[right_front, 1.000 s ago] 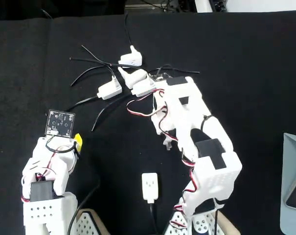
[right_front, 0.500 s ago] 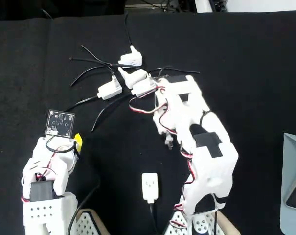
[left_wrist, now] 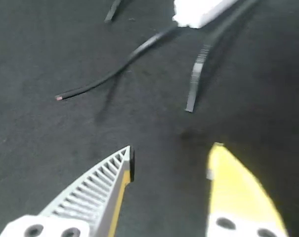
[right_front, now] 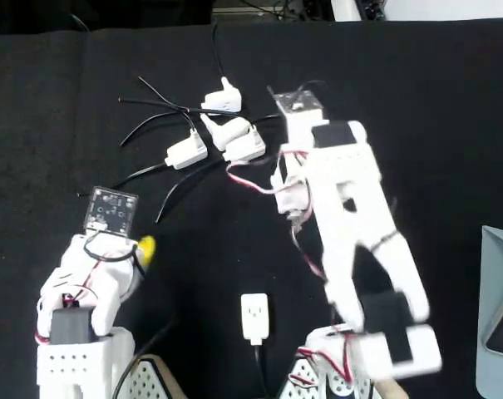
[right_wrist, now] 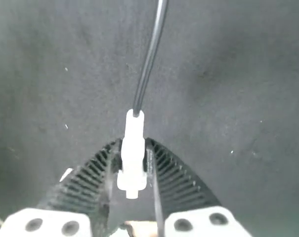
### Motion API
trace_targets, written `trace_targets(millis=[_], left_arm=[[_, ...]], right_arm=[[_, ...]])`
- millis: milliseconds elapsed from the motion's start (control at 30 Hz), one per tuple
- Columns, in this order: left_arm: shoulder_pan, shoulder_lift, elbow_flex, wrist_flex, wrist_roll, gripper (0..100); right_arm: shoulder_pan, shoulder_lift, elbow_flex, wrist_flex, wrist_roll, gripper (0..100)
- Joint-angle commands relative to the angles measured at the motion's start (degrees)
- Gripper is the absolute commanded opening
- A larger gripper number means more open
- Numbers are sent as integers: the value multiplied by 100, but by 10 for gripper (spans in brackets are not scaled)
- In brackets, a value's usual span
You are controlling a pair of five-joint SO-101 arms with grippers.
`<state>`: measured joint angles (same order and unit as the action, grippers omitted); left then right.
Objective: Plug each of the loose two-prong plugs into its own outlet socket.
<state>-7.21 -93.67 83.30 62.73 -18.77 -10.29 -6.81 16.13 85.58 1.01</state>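
Your right gripper (right_wrist: 133, 144) is clamped on a white plug (right_wrist: 133, 160). Its black cord (right_wrist: 150, 59) runs straight ahead of the gripper and out past the frame edge. The prongs are buried between the fingers, so you cannot tell which way they face. From above, the right arm (right_front: 351, 216) covers whatever sits under its own wrist.

Your left gripper (left_wrist: 172, 148) is spread apart with nothing between its fingers. Ahead of it lie blurred cord ends (left_wrist: 193, 84) and a second plug (left_wrist: 203, 10), cut off at the frame edge.

The loose plugs (right_front: 226, 129) cluster well ahead of the left gripper, just beside the right arm's wrist. The outlet socket (right_front: 253, 316) sits back near the bases, between both arms. A wide stretch of black counter (right_front: 434, 125) lies beyond the right arm, running to a grey bin (right_front: 496, 316) that the edge cuts off.
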Motion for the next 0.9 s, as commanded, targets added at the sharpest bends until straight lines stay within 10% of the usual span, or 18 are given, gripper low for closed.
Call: trace_targets(millis=[0, 467, 867], left_arm=[[725, -9, -875, 818, 70, 342], [1763, 185, -1508, 1248, 70, 345], [3046, 3771, -3257, 1574, 1029, 347]], right_arm=[[70, -1191, 778, -791, -457, 11], [668, -4013, 3486, -3367, -1618, 12], [1565, -5095, 4989, -5196, -2374, 12]])
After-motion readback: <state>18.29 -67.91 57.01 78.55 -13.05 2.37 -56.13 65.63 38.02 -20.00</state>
